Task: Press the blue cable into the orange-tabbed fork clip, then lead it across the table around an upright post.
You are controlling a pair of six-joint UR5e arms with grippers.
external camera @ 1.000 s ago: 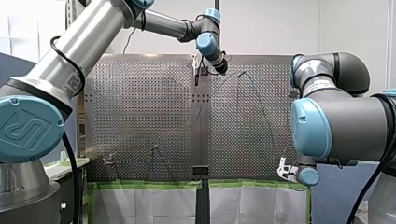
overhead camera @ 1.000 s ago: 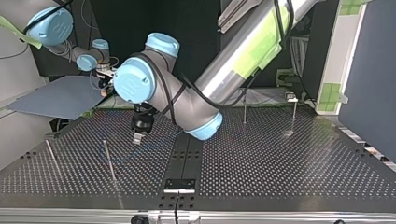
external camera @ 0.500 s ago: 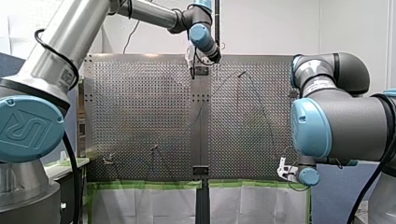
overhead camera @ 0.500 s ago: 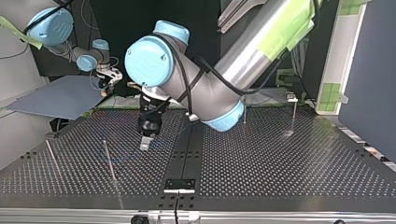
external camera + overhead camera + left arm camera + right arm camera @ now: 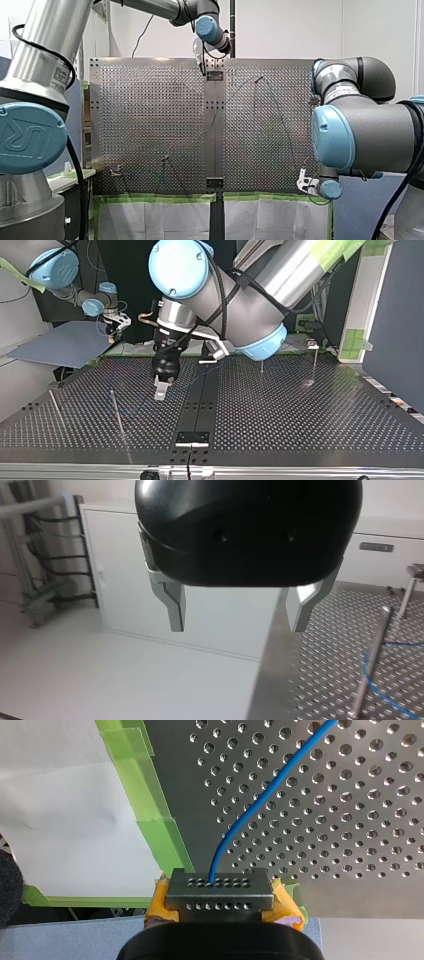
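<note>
Blue cable (image 5: 260, 800) pinched in my yellow-padded right claw (image 5: 220, 892), perforated metal table (image 5: 350, 820), my left claw (image 5: 236, 624) spread, empty

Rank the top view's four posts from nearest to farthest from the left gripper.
1. Near-left post, beside my left gripper, on the view's left.
2-3. Far-left post and mid-right post: too close to call.
4. Far-right post, towards the table's edge.
</note>
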